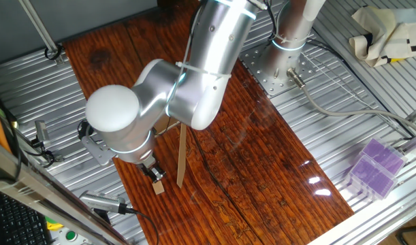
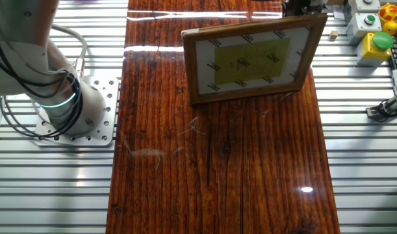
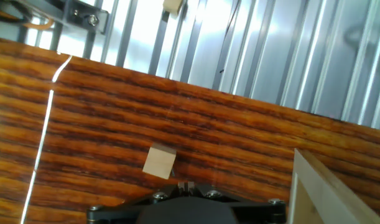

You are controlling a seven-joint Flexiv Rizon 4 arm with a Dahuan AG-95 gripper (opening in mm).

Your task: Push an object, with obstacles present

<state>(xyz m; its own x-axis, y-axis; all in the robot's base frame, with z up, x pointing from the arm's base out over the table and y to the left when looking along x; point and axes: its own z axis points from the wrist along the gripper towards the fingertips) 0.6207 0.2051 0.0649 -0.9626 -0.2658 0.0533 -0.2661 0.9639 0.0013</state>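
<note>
Cube [image 3: 159,162] lay on the dark board [image 3: 102,118] just ahead of my gripper [image 1: 153,173], whose fingers looked pressed together. Beside it stood a wood-framed picture, looking like a thin strip [image 1: 181,155] when seen edge-on.

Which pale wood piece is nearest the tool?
The tiny cube, right in front of the tool; the framed picture is far bigger and stands aside.

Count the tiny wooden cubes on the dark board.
1: the cube lies just ahead of the pincer, near the edge of the board; the arm could hide others.
</note>
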